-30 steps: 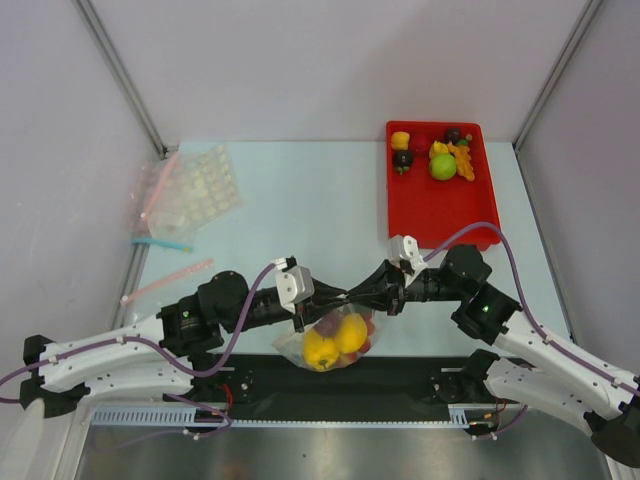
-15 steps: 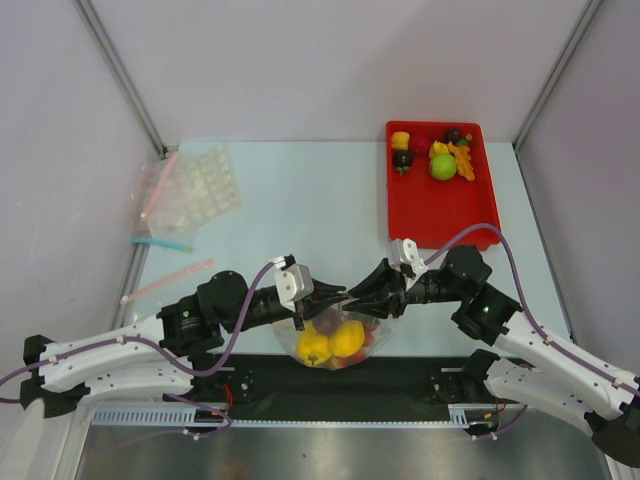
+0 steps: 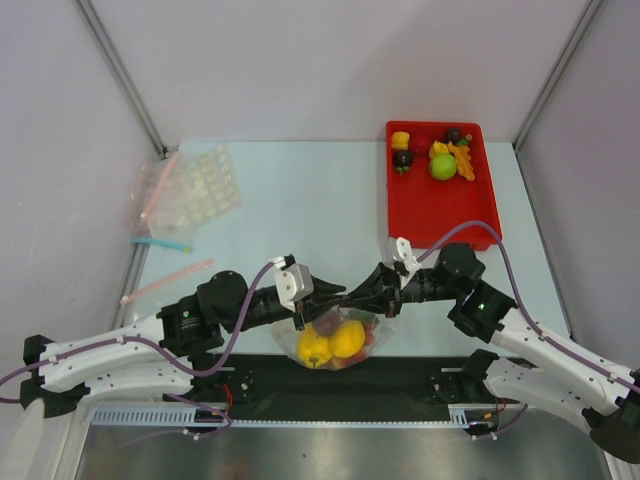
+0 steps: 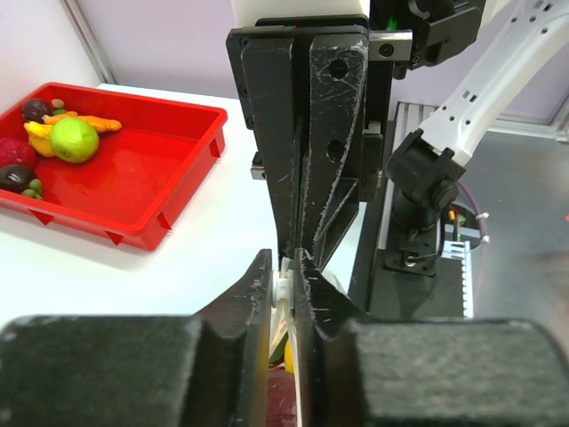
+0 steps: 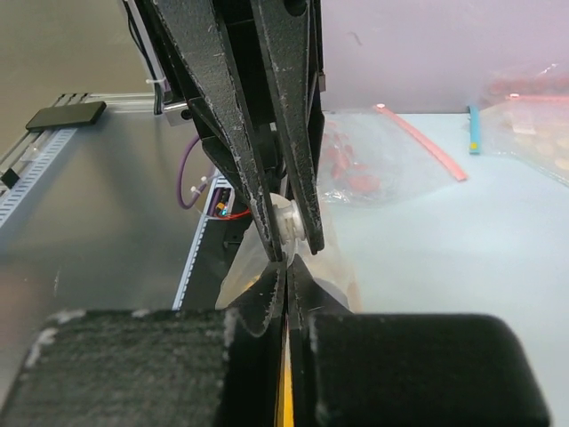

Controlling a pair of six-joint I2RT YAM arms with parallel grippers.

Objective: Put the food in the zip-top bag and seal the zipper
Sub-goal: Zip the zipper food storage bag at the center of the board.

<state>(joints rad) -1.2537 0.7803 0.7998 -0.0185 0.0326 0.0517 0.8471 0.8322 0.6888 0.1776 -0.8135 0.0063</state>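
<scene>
The small clear crinkly zip-top bag, holding glossy yellow toy peppers, hangs over the counter near edge, its whitish zipper pinched by left claw and right claw; sealing seems in hand, and next calls for pressing along that strip.

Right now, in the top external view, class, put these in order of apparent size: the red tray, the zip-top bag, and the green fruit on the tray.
Largest to smallest:
1. red tray
2. zip-top bag
3. green fruit
</scene>
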